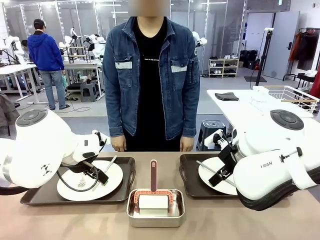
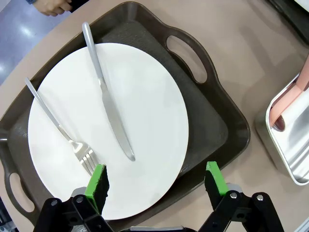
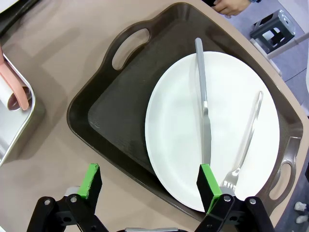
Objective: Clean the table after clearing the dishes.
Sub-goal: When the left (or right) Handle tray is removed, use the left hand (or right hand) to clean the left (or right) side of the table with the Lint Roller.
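Two dark brown handled trays sit on the tan table (image 1: 225, 220), each carrying a white plate with a knife and fork. My left gripper (image 1: 97, 175) hangs open just above the near edge of the left plate (image 2: 145, 111); its knife (image 2: 108, 101) and fork (image 2: 58, 128) lie across the plate on the left tray (image 2: 212, 121). Over the near rim of the right tray (image 3: 116, 111) my right gripper (image 3: 149, 181) stands open. The right plate (image 3: 178, 130) holds a knife (image 3: 205, 121) and fork (image 3: 246, 140). Nothing is between either pair of fingers.
A small steel pan (image 1: 155, 215) with a white block and a reddish handle stands between the trays at the front. A person in a denim jacket stands at the far edge, hands (image 1: 118, 144) hanging by the table. A white side table with a wire rack (image 1: 292, 95) is at back right.
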Robot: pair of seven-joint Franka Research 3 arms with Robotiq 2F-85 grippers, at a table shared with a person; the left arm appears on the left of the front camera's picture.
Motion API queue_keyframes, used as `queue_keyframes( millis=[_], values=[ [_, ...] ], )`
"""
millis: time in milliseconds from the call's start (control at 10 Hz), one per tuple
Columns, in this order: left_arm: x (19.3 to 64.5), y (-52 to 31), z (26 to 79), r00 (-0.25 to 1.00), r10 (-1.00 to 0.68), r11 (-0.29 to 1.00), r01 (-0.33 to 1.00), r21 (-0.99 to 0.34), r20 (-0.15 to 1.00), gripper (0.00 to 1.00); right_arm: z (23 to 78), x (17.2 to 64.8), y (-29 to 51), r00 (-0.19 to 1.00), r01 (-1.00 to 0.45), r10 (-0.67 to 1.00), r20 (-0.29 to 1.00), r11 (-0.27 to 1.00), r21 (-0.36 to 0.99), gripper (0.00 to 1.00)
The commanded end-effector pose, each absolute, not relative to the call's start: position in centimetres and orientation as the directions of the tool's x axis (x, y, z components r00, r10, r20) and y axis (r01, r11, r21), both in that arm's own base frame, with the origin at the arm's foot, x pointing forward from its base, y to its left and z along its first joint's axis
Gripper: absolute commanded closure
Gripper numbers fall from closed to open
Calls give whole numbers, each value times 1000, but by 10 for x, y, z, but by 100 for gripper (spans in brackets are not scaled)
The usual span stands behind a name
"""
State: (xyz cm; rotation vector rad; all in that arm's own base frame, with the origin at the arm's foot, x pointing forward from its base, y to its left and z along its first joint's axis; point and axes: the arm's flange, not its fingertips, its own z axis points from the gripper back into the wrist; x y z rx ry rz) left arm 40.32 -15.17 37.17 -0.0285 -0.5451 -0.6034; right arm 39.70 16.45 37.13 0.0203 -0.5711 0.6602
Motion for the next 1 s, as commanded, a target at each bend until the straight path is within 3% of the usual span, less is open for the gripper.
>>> queue_keyframes(
  millis=[0, 200, 500, 600, 800, 900],
  values=[
    [403, -152, 372, 687, -532, 827, 546, 130, 495, 0, 371, 397, 164, 643, -585, 574, 508, 795, -159, 0],
    [420, -154, 404, 706, -517, 822, 566, 53, 485, 0, 400, 416, 157, 668, -609, 549, 501, 791, -55, 0],
    [441, -137, 462, 755, -456, 751, 611, -252, 471, 0, 447, 445, 145, 721, -617, 442, 534, 760, 205, 0],
    [443, -124, 475, 766, -428, 699, 617, -362, 479, 0, 459, 449, 135, 741, -616, 395, 543, 722, 316, 0],
    [442, -78, 495, 811, -326, 475, 584, -658, 485, 0, 475, 447, 103, 805, -568, 259, 534, 596, 567, 0],
    [438, -48, 500, 827, -275, 366, 562, -742, 491, 0, 476, 441, 81, 831, -537, 194, 521, 524, 662, 0]
  ],
)
